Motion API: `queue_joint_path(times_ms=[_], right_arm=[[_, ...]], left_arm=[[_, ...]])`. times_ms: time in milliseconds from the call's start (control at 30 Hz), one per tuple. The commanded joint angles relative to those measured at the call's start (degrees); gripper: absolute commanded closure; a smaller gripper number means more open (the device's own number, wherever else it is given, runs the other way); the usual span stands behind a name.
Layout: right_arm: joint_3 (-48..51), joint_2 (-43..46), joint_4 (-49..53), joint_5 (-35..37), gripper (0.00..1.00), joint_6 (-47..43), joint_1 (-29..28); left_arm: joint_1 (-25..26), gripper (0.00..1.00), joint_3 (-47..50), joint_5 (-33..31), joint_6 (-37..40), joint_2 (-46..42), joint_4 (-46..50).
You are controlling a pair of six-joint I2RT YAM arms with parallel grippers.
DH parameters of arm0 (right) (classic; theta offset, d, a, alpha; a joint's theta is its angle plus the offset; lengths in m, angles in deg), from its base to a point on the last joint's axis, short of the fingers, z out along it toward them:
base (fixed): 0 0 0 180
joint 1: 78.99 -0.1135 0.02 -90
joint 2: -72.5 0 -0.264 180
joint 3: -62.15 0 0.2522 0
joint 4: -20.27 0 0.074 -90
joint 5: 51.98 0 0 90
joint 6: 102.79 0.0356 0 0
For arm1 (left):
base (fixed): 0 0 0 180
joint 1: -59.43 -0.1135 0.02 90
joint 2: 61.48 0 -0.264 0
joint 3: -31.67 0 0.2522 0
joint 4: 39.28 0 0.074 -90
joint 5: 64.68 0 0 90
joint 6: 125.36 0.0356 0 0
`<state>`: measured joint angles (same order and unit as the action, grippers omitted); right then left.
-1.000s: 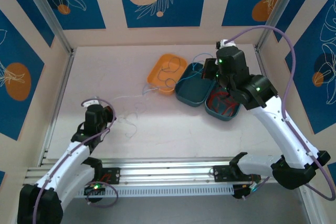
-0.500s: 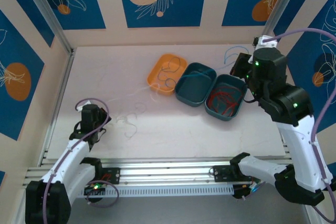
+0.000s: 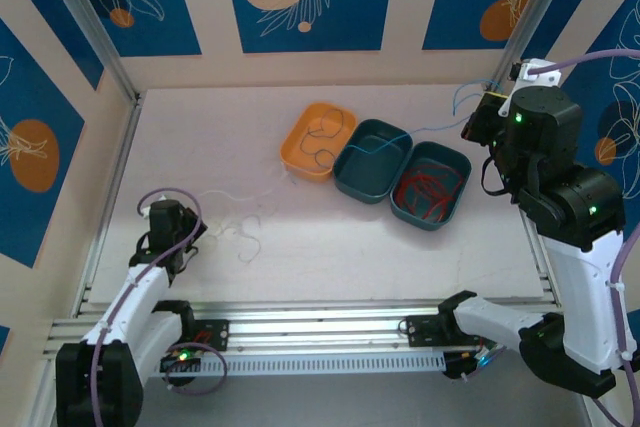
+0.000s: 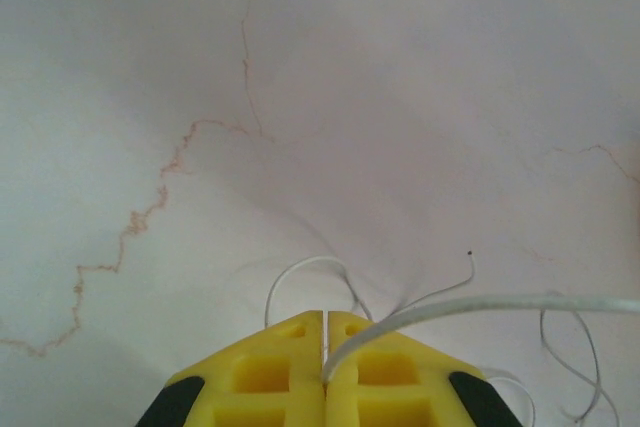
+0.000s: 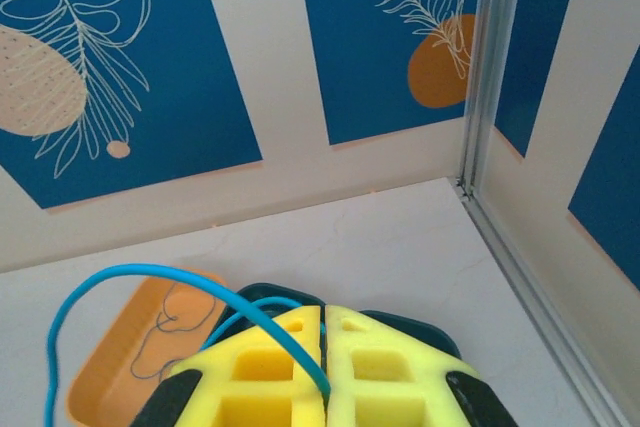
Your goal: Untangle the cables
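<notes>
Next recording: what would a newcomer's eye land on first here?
Three trays sit in a row mid-table: an orange tray, a teal tray and a second teal tray holding red cables. The right pincer, by the far right corner, is shut on a blue cable running back to the trays; the left pincer, near left, is shut on a white cable.

One orange tray (image 3: pixel 300 127), two teal trays (image 3: pixel 365 179) (image 3: pixel 402 211), one blue cable (image 5: pixel 130 268), one white cable (image 4: pixel 500 302).

Bright, even overhead light, just soft shadows on the table (image 3: pixel 330 247); wrist views go a bit blurry close up.
</notes>
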<state>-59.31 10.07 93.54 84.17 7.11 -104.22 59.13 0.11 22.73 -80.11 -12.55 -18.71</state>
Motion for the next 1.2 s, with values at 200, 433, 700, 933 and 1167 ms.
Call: queue_joint_path(times_ms=[200,433,700,933,1167], right_arm=[[-6.1,-1.3,-1.6,4.2,1.00,-5.4,0.9],[-9.1,-1.7,-2.8,6.7,1.00,-7.9,1.6],[-10.4,-2.5,-4.2,10.4,1.00,-10.9,2.5],[-12.6,-3.4,-3.0,6.1,1.00,-9.3,3.5],[-16.0,-8.5,-0.3,-9.1,1.00,-5.0,3.4]], left_arm=[[-3.7,1.00,0.0,3.0,0.5,-0.3,2.3],[-7.6,1.00,-0.1,5.3,1.7,1.2,2.4],[-10.7,1.00,-0.8,7.1,2.9,3.5,1.7],[-11.9,1.00,-1.5,10.1,3.4,5.6,0.1],[-11.9,1.00,-3.4,17.3,4.1,4.5,-1.2]])
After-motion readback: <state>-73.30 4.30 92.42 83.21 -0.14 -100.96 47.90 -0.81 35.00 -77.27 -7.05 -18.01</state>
